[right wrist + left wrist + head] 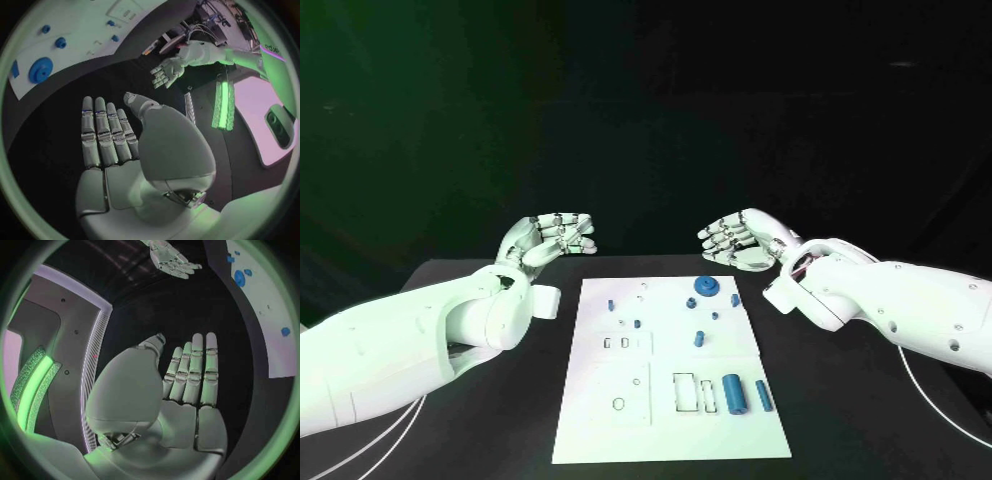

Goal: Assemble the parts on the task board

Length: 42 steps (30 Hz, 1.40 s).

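The black table (877, 420) carries the white task board (668, 440) at its middle, stretching from the near edge toward the far side. The left hand (548, 240) hovers above the table past the board's far-left corner, fingers together and partly curled, holding nothing. The right hand (744, 238) hangs opposite it, past the far-right corner, equally empty with its fingers together; the two palms face each other, well apart. On the board, a large blue round part (707, 287) lies at the far end, with several tiny blue parts (698, 339) scattered just nearer. Two blue cylinder parts (736, 393) lie side by side on the board's near-right area, beside a rectangular slot (685, 392).
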### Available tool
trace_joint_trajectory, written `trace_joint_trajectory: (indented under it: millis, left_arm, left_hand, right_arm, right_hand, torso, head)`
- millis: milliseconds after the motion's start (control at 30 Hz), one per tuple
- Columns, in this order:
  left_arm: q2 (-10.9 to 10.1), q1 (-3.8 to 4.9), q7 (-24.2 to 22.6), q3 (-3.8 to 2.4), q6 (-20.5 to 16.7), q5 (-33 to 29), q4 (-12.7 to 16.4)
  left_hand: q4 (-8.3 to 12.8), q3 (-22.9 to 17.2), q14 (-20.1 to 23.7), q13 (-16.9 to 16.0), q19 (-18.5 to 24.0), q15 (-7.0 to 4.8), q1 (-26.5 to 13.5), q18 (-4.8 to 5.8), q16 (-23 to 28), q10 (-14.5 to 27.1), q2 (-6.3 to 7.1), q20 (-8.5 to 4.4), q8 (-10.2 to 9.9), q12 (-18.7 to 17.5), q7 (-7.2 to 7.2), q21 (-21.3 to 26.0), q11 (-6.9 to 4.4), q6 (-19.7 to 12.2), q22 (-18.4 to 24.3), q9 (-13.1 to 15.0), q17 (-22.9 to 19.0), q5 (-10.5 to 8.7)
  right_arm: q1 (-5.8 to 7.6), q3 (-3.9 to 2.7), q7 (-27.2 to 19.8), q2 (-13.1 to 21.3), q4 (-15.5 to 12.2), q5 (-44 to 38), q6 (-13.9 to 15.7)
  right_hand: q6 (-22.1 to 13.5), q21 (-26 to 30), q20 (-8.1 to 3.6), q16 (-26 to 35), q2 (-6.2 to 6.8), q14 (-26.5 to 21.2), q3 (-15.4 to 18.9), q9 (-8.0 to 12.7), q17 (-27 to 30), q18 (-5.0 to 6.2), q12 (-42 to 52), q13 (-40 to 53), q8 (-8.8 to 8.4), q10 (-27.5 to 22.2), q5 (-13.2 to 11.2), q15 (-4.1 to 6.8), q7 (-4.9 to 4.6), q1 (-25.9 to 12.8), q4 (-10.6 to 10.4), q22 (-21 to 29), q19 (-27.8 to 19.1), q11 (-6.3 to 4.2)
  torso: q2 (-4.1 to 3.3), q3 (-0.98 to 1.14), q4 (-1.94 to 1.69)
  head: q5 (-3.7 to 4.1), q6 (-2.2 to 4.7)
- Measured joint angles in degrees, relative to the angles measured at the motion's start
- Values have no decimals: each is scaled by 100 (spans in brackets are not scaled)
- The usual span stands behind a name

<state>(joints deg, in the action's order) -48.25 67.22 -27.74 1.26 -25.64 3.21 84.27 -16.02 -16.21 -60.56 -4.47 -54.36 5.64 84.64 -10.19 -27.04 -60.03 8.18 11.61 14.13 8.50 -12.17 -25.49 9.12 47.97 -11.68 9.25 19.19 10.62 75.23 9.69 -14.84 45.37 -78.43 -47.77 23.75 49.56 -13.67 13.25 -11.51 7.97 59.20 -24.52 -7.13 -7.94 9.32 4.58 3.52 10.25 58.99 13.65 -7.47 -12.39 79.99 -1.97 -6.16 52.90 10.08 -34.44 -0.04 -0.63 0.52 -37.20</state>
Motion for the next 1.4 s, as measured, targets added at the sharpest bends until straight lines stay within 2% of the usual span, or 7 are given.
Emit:
trace_joint_trajectory:
  millis: [133,367,400,500,600,800,1400]
  left_arm:
    - [-127,1,13,-20,13,62,239]
    - [-298,2,142,-96,105,230,695]
    - [-332,3,166,-113,130,261,770]
    - [-410,3,217,-137,188,326,905]
    - [-505,11,266,-151,245,380,1038]
    - [-630,40,337,-171,339,441,1243]
    - [-703,60,486,-180,471,575,1413]
  left_hand:
    - [17,-139,-29,22,-45,-36,48,0,-352,-123,48,-45,0,-73,-14,-248,-31,12,-140,21,254,0]
    - [45,-294,36,37,1,-71,37,1,-905,-185,202,-91,0,-253,-19,-671,-31,41,-404,40,634,-20]
    - [45,-294,37,37,9,-72,1,1,-1140,-185,280,-99,0,-296,-19,-834,-32,41,-500,48,770,-20]
    - [45,-294,37,28,9,-72,-36,1,-1513,-184,315,-99,0,-301,-14,-1136,-32,3,-682,65,974,-20]
    - [60,-274,111,8,-21,-102,-55,1,-1787,-217,335,-128,0,-332,-21,-1516,-39,-4,-913,90,1117,-20]
    - [38,-252,172,-9,87,-102,-66,1,-2126,-235,346,-164,0,-335,-21,-2106,-42,-4,-1287,122,1257,-20]
    - [37,-251,211,-13,128,-102,-66,2,-2149,-235,345,-163,0,-335,0,-2201,-41,-25,-1358,122,1260,-19]
  right_arm:
    - [58,-11,234,18,-12,-752,-65]
    - [164,-21,731,36,-63,-1990,-322]
    - [178,-22,820,41,-68,-2172,-363]
    - [198,-23,1018,45,-88,-2555,-441]
    - [210,-24,1234,27,-112,-2955,-518]
    - [209,-24,1588,-66,-118,-3596,-643]
    - [129,-19,2052,-215,-10,-4315,-993]
  right_hand:
    - [263,-338,-172,-232,65,566,-48,-28,-182,0,0,4,38,325,-57,174,-11,-5,48,-162,439,-106]
    - [599,-1483,-585,-1414,209,1887,-77,-68,-1064,0,-38,10,82,779,-120,544,182,-88,66,-857,1389,-364]
    - [630,-1811,-633,-1802,267,2033,-114,-77,-1379,0,-38,12,82,845,-123,577,213,-96,30,-1159,1542,-381]
    - [787,-4533,-827,-4853,528,2436,-425,-182,-4250,-229,-78,23,60,1036,-155,719,308,-235,-156,-4123,2561,-495]
    - [788,-5213,-822,-5759,607,2444,-491,-232,-4976,-315,-78,22,60,1036,-223,727,309,-278,-223,-4883,2672,-496]
    - [755,-5591,-811,-6217,679,2443,-454,-290,-5408,-316,-78,31,60,995,-262,727,342,-289,-289,-5374,2723,-505]
    - [714,-5507,-779,-6511,750,2443,-241,-363,-5662,-316,-78,30,60,610,-333,728,381,-270,-370,-5238,2691,-485]
  torso:
    - [-87,-1,-30]
    - [-237,-19,-103]
    - [-260,-26,-113]
    - [-331,-43,-140]
    - [-397,-54,-163]
    - [-523,-72,-202]
    - [-717,-95,-300]
  head:
    - [45,-1]
    - [135,20]
    - [151,26]
    - [183,41]
    - [209,52]
    - [248,81]
    - [351,145]
